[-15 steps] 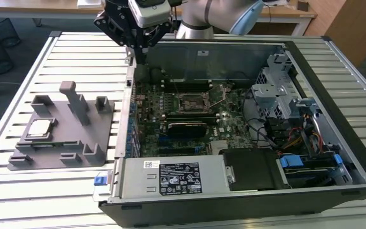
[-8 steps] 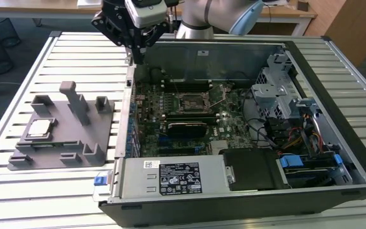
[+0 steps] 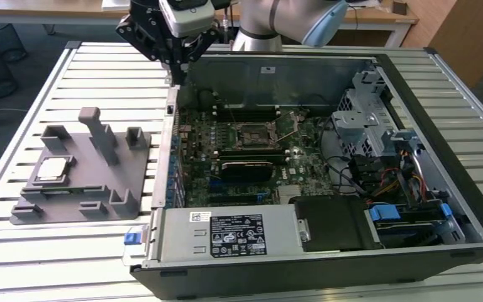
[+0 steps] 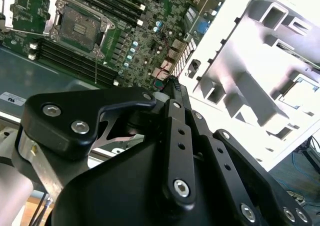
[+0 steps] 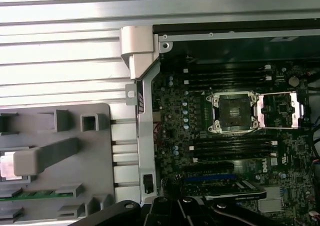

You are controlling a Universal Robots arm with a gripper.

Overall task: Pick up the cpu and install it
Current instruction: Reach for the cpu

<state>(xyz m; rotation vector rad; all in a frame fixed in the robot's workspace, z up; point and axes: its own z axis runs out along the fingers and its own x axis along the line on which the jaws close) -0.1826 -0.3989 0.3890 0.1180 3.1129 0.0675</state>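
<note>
One arm (image 3: 275, 19) up, gripper (image 3: 177, 77) hanging over the case (image 3: 326, 69), right at the case wall on the exterior view's left, toward its far corner. Jaws pinched narrow, nothing between them; can't tell if the tips touch the wall's top edge. In the second wrist view the black linkage runs to a point, gripper (image 4: 174, 86) sitting over the line where the case ends and the fixture (image 4: 260, 61) begins. cpu (image 3: 53, 168) is outside the case: flat in a square recess of the grey fixture (image 3: 82, 189), silver top up, well apart from the gripper. Fixture lies on the slatted table (image 3: 99, 69), just beside that same case wall, posts upright. Inside the case the green board (image 3: 300, 135) is exposed, and the socket (image 3: 254, 133) near its middle has no chip in it. First wrist view shows the socket (image 5: 234, 113) uncovered, its metal plate (image 5: 280, 108) swung open and lying beside it, dark memory slots (image 5: 230, 148) running on either side. Labelled silver box (image 3: 233, 236) fills the case's near end, with cables and drive cages along the case side opposite the fixture.
</note>
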